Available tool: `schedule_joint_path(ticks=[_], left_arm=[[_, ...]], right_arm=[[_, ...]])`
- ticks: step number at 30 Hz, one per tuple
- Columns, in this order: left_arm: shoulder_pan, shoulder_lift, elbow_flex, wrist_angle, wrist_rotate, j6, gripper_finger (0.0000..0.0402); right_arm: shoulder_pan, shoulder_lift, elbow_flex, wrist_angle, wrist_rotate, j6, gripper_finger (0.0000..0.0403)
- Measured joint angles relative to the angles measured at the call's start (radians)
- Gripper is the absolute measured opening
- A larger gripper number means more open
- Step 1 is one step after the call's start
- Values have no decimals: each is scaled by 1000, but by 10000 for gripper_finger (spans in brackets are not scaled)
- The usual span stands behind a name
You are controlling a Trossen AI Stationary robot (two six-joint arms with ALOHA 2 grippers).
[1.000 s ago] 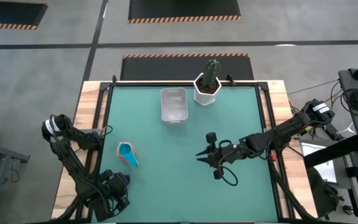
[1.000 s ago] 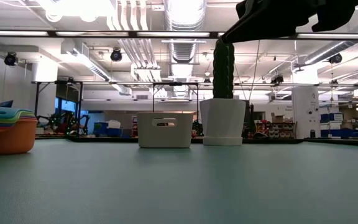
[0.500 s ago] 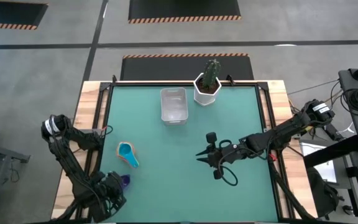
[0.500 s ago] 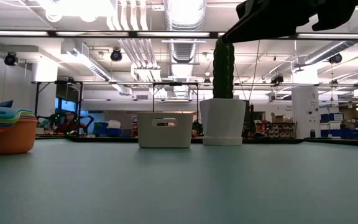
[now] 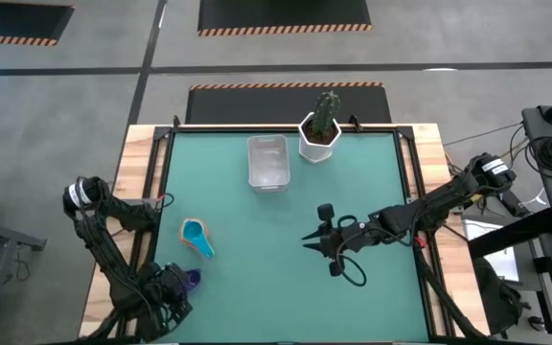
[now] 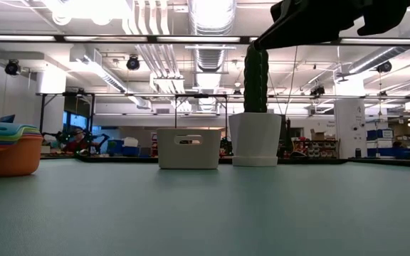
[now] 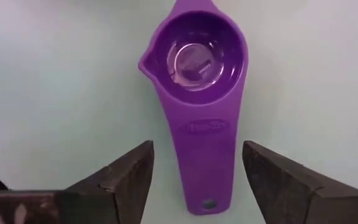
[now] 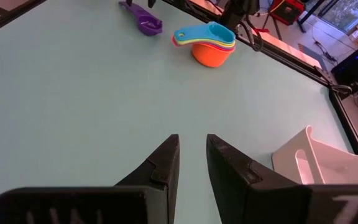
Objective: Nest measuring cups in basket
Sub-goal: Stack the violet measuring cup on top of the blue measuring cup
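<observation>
Straddling the purple cup point(image 7: 197, 93) with spread fingers point(image 7: 123, 180), the left gripper point(image 7: 197, 180) risks skidding its flat handle across the counter point(image 7: 55, 74) on closing.

Nested measuring cups point(image 6: 6, 151) (orange outermost), basket point(image 6: 188, 148), seemingly opaque, cactus pot point(image 6: 255, 139)

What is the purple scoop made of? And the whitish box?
The purple scoop looks like smooth, shiny plastic: light glints in its bowl and raised letters are moulded into the handle. The whitish box seems to be opaque plastic, since the green table doesn't show through it.
</observation>
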State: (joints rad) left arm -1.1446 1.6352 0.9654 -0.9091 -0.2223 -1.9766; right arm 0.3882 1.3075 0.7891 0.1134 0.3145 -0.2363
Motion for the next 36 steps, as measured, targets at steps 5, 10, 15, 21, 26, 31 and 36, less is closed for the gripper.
schedule_joint_path(ticks=[5,10,15,21,26,31,36], left_arm=[[0,0,-49,87,-43,0,215],[0,0,-82,121,-45,3,204],[0,0,-107,124,-41,2,186],[1,0,-110,133,-25,3,145],[1,0,-106,136,-24,-8,145],[1,0,-80,141,-21,-17,156],[0,0,-40,106,-45,-48,151]], right_arm=[[0,3,0,0,0,1,68],[0,3,0,1,0,0,68],[-1,3,0,3,0,1,68],[-1,3,0,3,0,1,68],[0,3,0,3,0,1,68],[0,3,0,3,0,1,68],[0,3,0,3,0,1,68]])
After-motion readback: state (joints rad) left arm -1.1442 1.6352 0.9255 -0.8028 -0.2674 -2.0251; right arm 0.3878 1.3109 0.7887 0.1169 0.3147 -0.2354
